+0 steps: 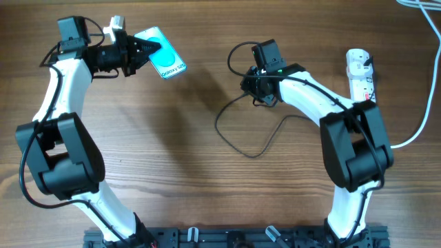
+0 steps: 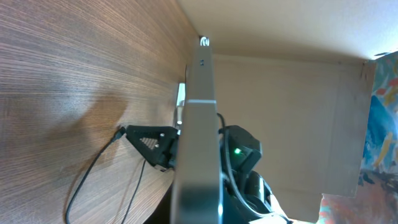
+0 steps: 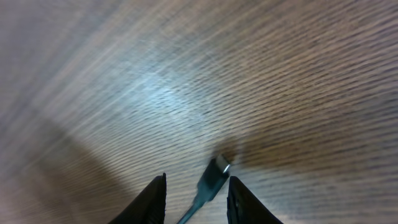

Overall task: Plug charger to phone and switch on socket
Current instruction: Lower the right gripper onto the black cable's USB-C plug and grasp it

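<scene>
Where the left arm reaches to the far left of the table (image 1: pixel 172 172), the left gripper (image 1: pixel 146 49) is clamped on one long side of the phone (image 1: pixel 165 60). The phone is raised off the wood and tilted, with its teal screen facing the overhead camera. From the left wrist camera it shows edge-on, with the right gripper and arm beyond it.

Between the phone and the right gripper (image 1: pixel 251 91) lies a broad strip of bare wood with nothing in it. Most of the near half of the table is also free, except for the charger (image 1: pixel 256 156). This black cable loops loosely from the right gripper towards the near side and curls back under the right forearm.

The socket (image 1: pixel 360 72) sits at the far right, well apart from the phone. It lies just behind the right arm's elbow, red switch end nearest that arm. Its white lead (image 1: pixel 420 103) runs along the right edge.

In the right wrist view the right gripper (image 3: pixel 196 202) is low over the wood, and its jaws are parted wider than the cable. The charger's connector tip (image 3: pixel 219 167) lies just ahead of the fingertips (image 3: pixel 155 199), and the cable runs back through the gap. Neither finger is seen touching it, so the gripper is released in that view.
</scene>
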